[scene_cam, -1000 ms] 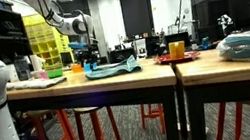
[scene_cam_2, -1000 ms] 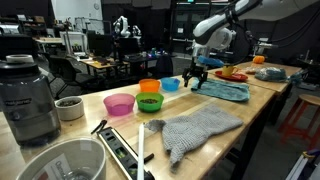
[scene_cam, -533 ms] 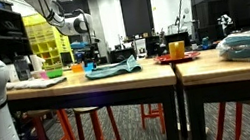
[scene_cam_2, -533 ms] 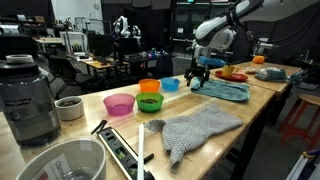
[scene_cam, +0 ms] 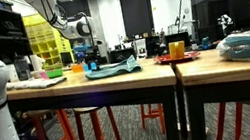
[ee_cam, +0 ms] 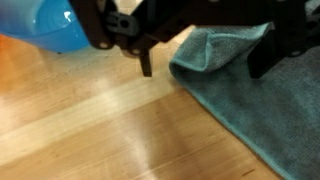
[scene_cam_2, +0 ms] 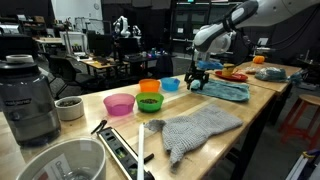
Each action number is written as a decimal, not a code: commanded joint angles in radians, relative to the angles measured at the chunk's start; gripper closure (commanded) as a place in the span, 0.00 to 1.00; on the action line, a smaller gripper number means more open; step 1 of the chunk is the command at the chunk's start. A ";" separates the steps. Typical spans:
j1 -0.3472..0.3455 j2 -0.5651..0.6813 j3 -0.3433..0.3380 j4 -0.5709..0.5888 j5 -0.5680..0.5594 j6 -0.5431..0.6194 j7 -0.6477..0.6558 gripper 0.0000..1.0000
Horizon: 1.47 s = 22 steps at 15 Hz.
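My gripper (scene_cam_2: 197, 80) hangs low over the wooden table, open and empty. In the wrist view the gripper (ee_cam: 205, 62) comes in from the top and its two dark fingers straddle the folded corner of a teal towel (ee_cam: 250, 105). One finger (ee_cam: 146, 64) stands over bare wood and the other is over the cloth. The towel lies rumpled on the table in both exterior views (scene_cam_2: 226, 91) (scene_cam: 113, 70). A blue bowl (ee_cam: 45, 25) sits just beside the gripper; it also shows in an exterior view (scene_cam_2: 171, 85).
Orange (scene_cam_2: 150, 87), green (scene_cam_2: 150, 102) and pink (scene_cam_2: 119, 104) bowls stand in a cluster. A grey cloth (scene_cam_2: 196, 131), a water bottle (scene_cam_2: 30, 100), a small can (scene_cam_2: 68, 108) and a red plate (scene_cam_2: 233, 75) are on the table. An orange cup (scene_cam: 176, 48) stands further along the table.
The arm's upper links have shifted slightly. The gripper stays open over the towel corner.
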 commanded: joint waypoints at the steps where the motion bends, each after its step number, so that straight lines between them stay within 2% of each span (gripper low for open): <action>1: 0.000 0.021 -0.006 0.027 -0.016 0.008 0.025 0.10; 2: -0.001 0.024 -0.007 0.032 -0.014 0.009 0.023 0.21; 6: -0.006 0.025 -0.013 0.050 -0.003 0.006 0.016 0.41; 8: -0.008 0.026 -0.015 0.057 -0.002 0.004 0.014 0.41; 9: -0.010 0.026 -0.015 0.059 -0.001 0.003 0.013 0.37; 13: -0.012 0.025 -0.016 0.063 0.002 -0.001 0.010 0.37; 14: -0.012 0.025 -0.016 0.063 0.002 -0.002 0.010 0.40; 16: -0.012 0.026 -0.016 0.064 0.001 -0.004 0.010 0.54; 19: -0.011 0.026 -0.016 0.064 0.001 -0.005 0.009 0.70; 21: -0.012 0.025 -0.016 0.064 0.001 -0.005 0.009 0.64; 22: -0.012 0.024 -0.016 0.064 0.001 -0.005 0.009 0.70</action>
